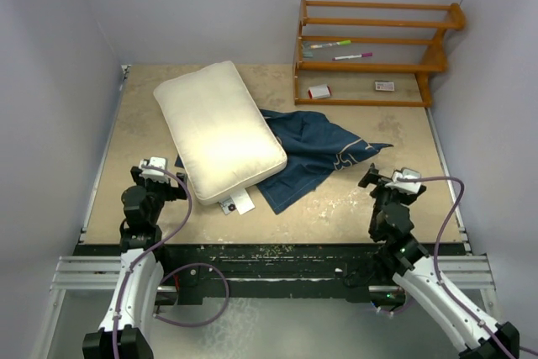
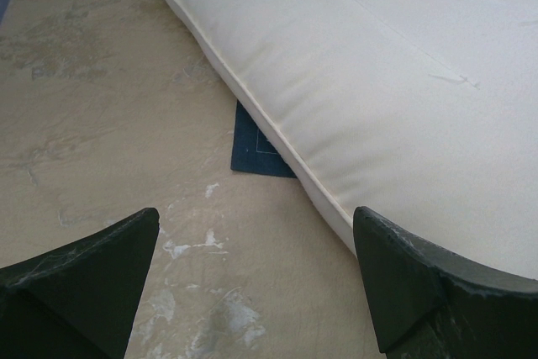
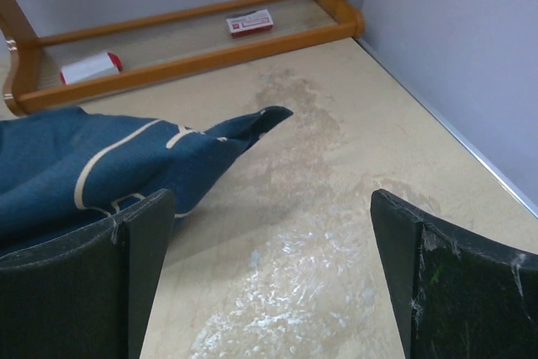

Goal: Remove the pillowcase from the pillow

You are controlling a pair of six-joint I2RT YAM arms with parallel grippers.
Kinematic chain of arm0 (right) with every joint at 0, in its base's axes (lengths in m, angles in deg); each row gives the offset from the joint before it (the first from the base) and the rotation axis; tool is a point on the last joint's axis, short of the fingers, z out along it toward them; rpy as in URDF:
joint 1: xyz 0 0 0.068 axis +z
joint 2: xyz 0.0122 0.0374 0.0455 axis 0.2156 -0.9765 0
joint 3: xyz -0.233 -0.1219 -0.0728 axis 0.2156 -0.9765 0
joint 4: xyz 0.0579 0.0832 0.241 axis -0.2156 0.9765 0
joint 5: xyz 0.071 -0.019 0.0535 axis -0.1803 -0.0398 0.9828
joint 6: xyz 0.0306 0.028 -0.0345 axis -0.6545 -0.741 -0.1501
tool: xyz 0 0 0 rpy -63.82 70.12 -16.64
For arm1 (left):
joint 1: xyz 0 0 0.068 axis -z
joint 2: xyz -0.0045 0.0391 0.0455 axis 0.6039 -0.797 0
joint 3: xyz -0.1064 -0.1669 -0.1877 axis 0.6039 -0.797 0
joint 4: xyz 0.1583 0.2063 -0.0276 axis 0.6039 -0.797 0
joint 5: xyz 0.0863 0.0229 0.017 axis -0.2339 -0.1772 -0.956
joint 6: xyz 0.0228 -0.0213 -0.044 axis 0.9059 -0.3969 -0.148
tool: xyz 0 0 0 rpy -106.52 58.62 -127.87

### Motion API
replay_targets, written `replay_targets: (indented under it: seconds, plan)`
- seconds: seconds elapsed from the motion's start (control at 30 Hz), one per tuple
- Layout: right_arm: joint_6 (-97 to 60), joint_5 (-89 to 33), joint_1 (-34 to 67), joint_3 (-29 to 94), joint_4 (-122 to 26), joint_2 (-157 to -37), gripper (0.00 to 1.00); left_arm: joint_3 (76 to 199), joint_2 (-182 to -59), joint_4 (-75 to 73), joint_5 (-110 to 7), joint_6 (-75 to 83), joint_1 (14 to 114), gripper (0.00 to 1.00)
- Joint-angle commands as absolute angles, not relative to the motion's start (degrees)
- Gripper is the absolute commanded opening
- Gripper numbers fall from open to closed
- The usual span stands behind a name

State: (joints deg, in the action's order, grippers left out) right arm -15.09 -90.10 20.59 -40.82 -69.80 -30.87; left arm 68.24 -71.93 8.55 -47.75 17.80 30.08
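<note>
The pillow (image 1: 220,128) is lying just right of the left gripper (image 1: 165,176), partly on the pillowcase (image 1: 315,153), which is spreading left of the right gripper (image 1: 380,176).

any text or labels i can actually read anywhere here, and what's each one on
No text here can be read.
Pillowcase: white line print, possibly lettering, not legible.
Tag at the pillow's near short edge: small dark mark, too small to read.
Red and white card on the wooden rack: print blurred.
White packet with a red end on the rack: no readable text.
Two markers on the rack: too small.
</note>
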Motion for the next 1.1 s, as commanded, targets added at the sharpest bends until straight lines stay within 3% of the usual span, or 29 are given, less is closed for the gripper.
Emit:
replay_targets:
  seconds: [0.0,0.17,0.33,1.07]
  plan:
    - [-14.2,-87.6,20.4,-40.7,-70.6,-29.8,1.0,68.5,-71.7,11.1,-47.8,16.8,30.1,0.99]
    - [-14.8,-87.1,19.3,-40.2,-74.3,-36.1,1.0,68.5,-71.8,11.2,-47.9,16.8,30.1,0.99]
    - [-14.1,-85.3,18.9,-40.6,-71.1,-30.8,1.0,68.5,-71.9,11.3,-47.8,16.8,30.1,0.99]
    - [-13.9,-83.9,18.0,-42.9,-75.1,-32.6,1.0,68.5,-71.8,11.2,-47.8,16.8,30.1,0.99]
